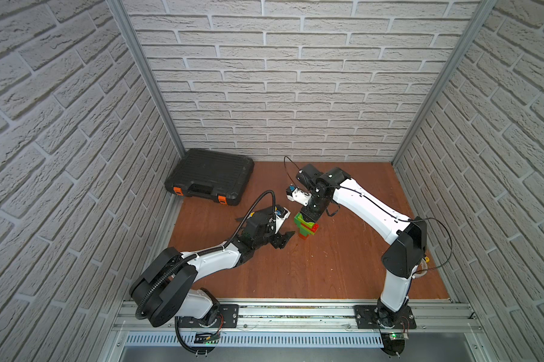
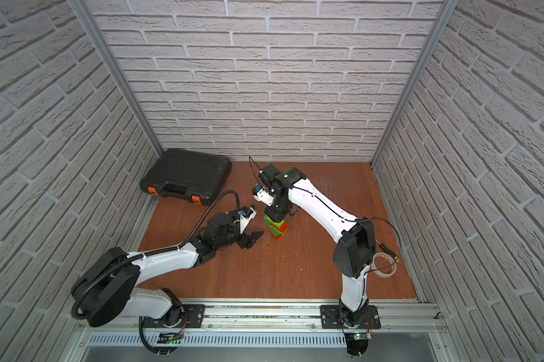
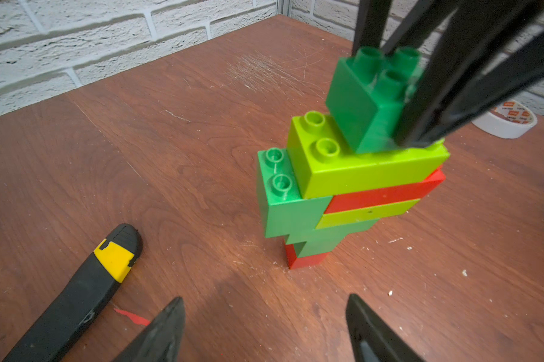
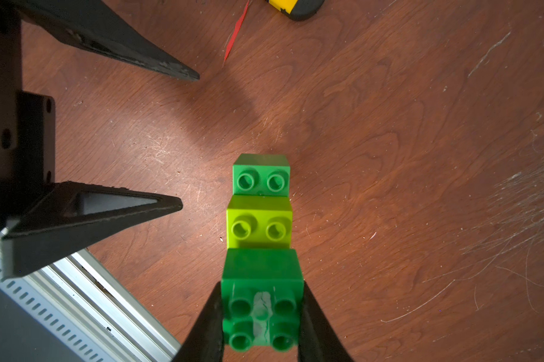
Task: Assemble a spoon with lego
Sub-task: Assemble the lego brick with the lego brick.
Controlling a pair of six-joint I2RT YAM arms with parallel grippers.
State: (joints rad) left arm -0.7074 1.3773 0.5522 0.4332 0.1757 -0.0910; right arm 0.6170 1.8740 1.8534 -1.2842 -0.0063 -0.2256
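Note:
The lego spoon stands upright on the wooden table on its red end. Its narrow green stem widens into lime, red and green bricks. A dark green square brick sits on top of the stack, and my right gripper comes down from above, shut on its two sides. My left gripper hovers low beside the stack on its left, open and empty, a short way from the red foot.
A black-and-yellow utility knife lies by the left gripper, with a red scrap next to it. A black tool case sits at the back left. A tape roll lies at the right, behind the right arm.

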